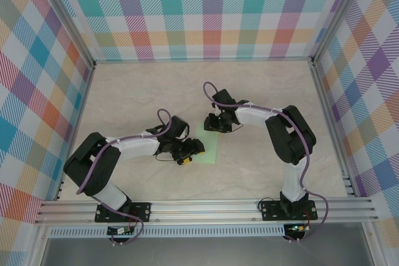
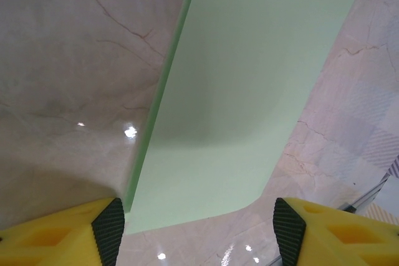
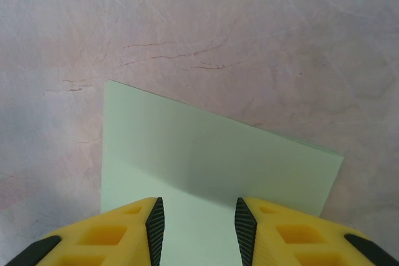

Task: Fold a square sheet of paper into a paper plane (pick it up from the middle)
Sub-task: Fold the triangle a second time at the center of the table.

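In the left wrist view the left hand [image 2: 199, 232] has its two yellow fingers set wide apart at the bottom corners of the frame, with the black pads [image 2: 109, 225] facing each other and gripping nothing. The near end of the sheet of paper [image 2: 249, 91] lies in the gap between them. From there the pale green sheet runs up toward the top right of the frame, flat on the marbled counter [image 2: 75, 60], with a darker green band along its left edge. In the right wrist view the right hand [image 3: 199, 228] is also parted, though with a narrower gap, and its pads [image 3: 154, 225] stand on either side of a strip of the sheet [image 3: 206, 154]. I cannot tell whether the tips touch the paper. The sheet spreads out from the fingers toward the middle of the frame and ends in a straight far edge, with bare counter [image 3: 249, 42] beyond. From above, the left hand [image 1: 192, 152] sits at the lower left edge of the sheet [image 1: 207, 144] and the right hand [image 1: 218, 124] at its upper right corner, both near the centre of the frame. Here the sheet looks taller than it is wide. The counter [image 1: 137, 91] extends around it to plaid walls [image 1: 206, 10] at the top and sides of the frame.
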### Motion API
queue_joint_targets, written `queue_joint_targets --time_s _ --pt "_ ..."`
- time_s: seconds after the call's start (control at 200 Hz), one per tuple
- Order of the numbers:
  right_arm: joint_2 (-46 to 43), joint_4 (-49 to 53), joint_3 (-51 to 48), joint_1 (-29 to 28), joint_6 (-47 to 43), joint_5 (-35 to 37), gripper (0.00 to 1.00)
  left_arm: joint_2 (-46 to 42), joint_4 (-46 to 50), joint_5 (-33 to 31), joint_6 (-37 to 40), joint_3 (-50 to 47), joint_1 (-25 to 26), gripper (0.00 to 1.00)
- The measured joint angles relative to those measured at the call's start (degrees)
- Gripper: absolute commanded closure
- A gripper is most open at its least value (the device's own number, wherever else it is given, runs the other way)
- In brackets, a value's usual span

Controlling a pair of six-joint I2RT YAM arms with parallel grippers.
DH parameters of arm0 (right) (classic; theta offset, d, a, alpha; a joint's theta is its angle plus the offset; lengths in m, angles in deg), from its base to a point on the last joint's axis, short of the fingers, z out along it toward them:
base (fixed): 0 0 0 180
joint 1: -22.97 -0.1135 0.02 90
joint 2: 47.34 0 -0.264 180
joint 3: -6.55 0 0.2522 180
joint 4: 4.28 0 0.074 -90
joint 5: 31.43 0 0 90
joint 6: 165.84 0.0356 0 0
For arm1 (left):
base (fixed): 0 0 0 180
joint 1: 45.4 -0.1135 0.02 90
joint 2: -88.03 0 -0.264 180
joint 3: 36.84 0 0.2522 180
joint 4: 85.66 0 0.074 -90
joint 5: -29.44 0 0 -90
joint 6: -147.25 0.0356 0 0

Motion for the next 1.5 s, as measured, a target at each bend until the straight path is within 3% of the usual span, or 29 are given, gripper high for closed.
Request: queue_joint_targets --time_s 0.435,0.97,1.345,1.5 --pt "0.13 0.0 0.0 0.07 0.02 0.0 0.62 -0.11 -0.31 0.83 0.15 0.0 0.02 0.51" --pt "0.26 -0.11 0.0 0.17 0.22 -0.28 0.62 -0.55 -10.71 3.63 0.52 1.09 0.02 0.5" --pt "0.11 -2.4 -0.96 1.18 1.73 -5.92 0.58 4.68 -15.52 3.8 0.5 1.81 0.02 0.51" --pt "-4.42 -2.14 -4.83 3.17 3.56 -9.4 0.54 5.6 -15.82 3.78 0.52 1.81 0.02 0.51"
